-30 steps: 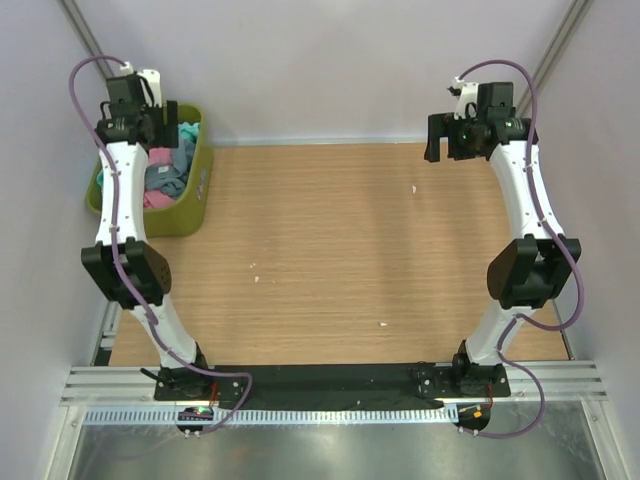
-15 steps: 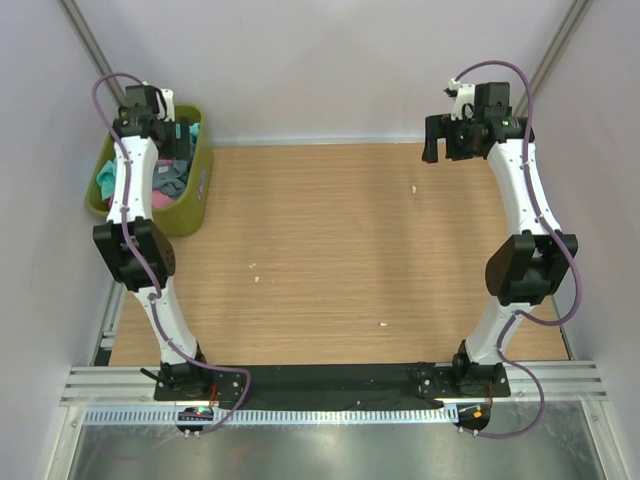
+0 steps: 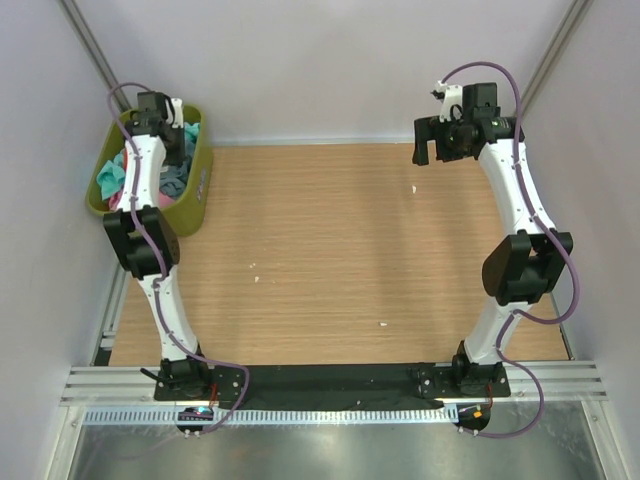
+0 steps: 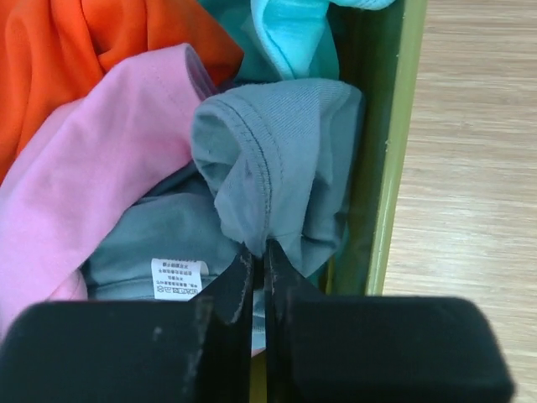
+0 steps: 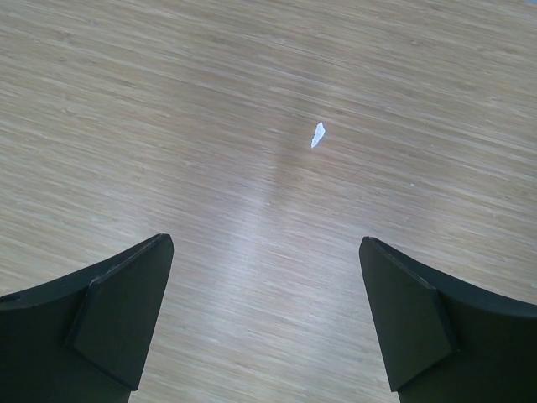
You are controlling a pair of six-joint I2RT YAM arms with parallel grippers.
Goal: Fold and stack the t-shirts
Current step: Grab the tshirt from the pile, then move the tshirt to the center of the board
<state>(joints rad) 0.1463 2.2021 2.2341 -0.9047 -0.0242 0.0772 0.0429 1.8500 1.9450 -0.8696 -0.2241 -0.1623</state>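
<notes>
Now the left fingers (image 4: 247, 277) pinch a fold of the slate-blue t-shirt (image 4: 277, 159) in the bin (image 4: 382, 168), likely to lift it; the right fingers (image 5: 126, 311) hang wide open, empty, over the bench (image 5: 252, 101).

Work surface: rectangular light-oak wood-grain laminate desk (image 3: 330, 250), grain running left to right. Enclosure: plain pale lilac-white panel walls (image 3: 330, 70) at back and both sides. Slim grey metal corner posts (image 3: 85, 35) rise at the two back corners. Near edge: silver aluminium slotted rails (image 3: 100, 385), with a brushed steel sheet (image 3: 330, 450) below. Small white scraps (image 3: 415, 188) lie scattered on the desk. Light even and diffuse, with a soft glare streak in the right wrist view.
</notes>
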